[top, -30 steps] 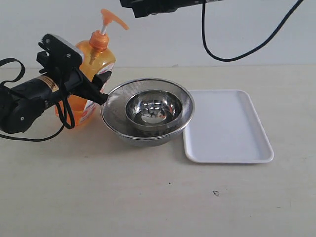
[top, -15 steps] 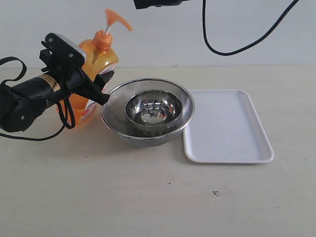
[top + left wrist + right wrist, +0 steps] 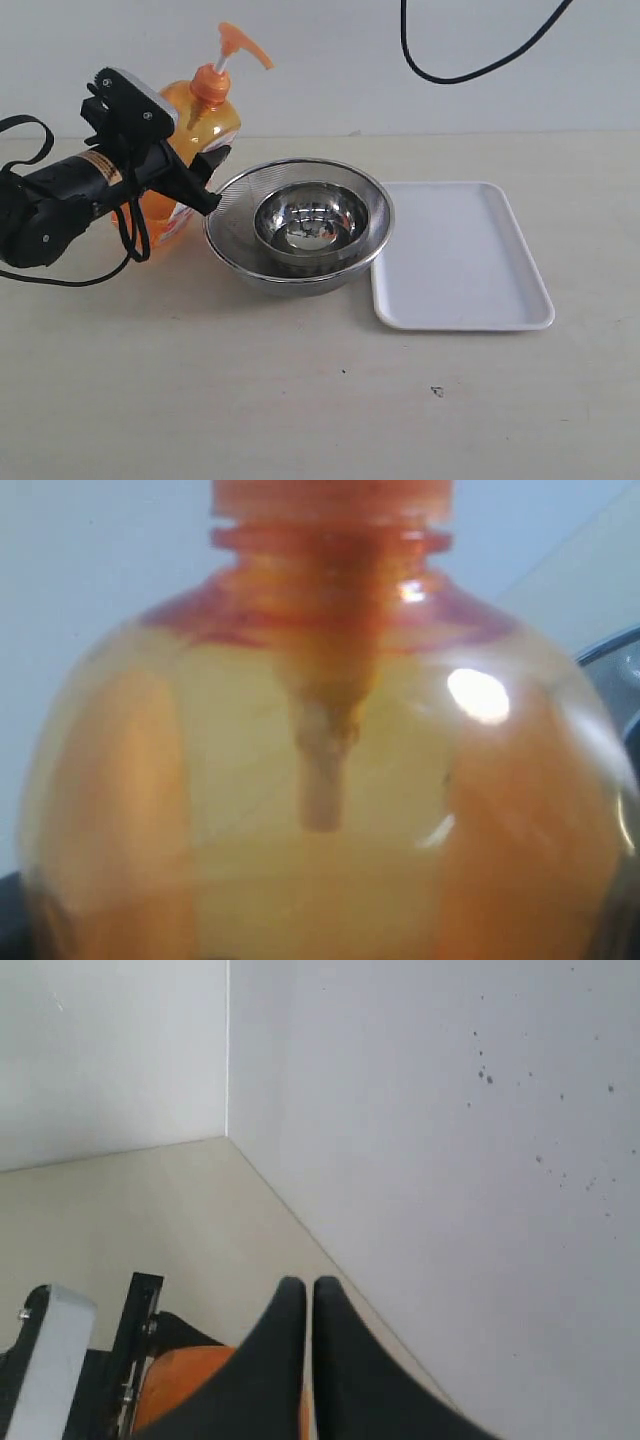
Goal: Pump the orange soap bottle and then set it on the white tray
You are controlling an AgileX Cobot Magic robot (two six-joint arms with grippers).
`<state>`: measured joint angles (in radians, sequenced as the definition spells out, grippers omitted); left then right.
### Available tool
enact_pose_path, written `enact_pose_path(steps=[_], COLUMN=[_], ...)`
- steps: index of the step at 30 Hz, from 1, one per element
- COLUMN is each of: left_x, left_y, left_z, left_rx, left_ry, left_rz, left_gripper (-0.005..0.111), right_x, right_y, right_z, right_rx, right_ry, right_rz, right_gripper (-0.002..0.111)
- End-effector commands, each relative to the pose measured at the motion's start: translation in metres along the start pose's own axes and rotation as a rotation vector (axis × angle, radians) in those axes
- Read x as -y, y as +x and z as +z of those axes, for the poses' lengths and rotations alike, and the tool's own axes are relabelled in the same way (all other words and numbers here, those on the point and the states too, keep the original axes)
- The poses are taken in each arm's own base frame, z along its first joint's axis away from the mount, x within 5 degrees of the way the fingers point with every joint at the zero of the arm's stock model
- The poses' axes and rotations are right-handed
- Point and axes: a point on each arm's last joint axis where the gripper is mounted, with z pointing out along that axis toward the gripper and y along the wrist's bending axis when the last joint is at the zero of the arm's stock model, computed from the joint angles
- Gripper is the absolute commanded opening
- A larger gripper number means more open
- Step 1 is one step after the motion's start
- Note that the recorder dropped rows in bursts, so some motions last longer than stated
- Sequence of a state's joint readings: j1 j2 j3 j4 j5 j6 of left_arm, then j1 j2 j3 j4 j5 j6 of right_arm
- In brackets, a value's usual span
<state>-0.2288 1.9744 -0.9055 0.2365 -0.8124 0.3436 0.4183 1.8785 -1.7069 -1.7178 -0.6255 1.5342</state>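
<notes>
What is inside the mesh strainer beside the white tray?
A round steel bowl sits inside the strainer, and the bowl looks empty, showing only reflections. The strainer's mesh floor under the bowl is covered, so whatever lies there cannot be seen.

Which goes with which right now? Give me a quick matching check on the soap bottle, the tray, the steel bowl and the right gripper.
Things:
1. orange soap bottle
2. white tray
3. steel bowl
4. right gripper

States:
A. nested inside the strainer
B. jaws together
C. gripped by the left gripper
D. lying just right of the strainer

Pairs: 1-C, 2-D, 3-A, 4-B
</notes>
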Motion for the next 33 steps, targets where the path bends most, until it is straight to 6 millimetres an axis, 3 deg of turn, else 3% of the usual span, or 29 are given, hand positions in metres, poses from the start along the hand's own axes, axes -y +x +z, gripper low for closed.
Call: enact_pose_path(steps=[1,14,19,25,33], left_x=[-0.002,-0.008,0.001,0.013,0.005], left_y=[-0.013,-0.021,-0.022,-0.028,-0.025], left_z=[0.001,0.01,0.01,0.012,0.012], left_rx=[0.077,0.063,0.055,0.067,0.018], left_ry=[-0.003,0.001,0.052,0.085,-0.008], left_rz=[0.047,0.04,0.076,0.098,0.075], left_gripper=[0.005,0.005,0.005,0.005,0.005], right_x=[0.004,0.01,0.01,0.009,0.008], right_y=[0.002,0.028,0.037,0.04,0.035], right_z=[0.006,0.02,0.025,0.027,0.024], right_rx=[0.002,-0.057,-0.074,-0.08,-0.071], right_ry=[-0.003,0.006,-0.012,-0.036,-0.035], right_rz=[0.017,0.087,0.111,0.138,0.131], right_gripper=[0.0,0.0,0.0,0.0,0.0])
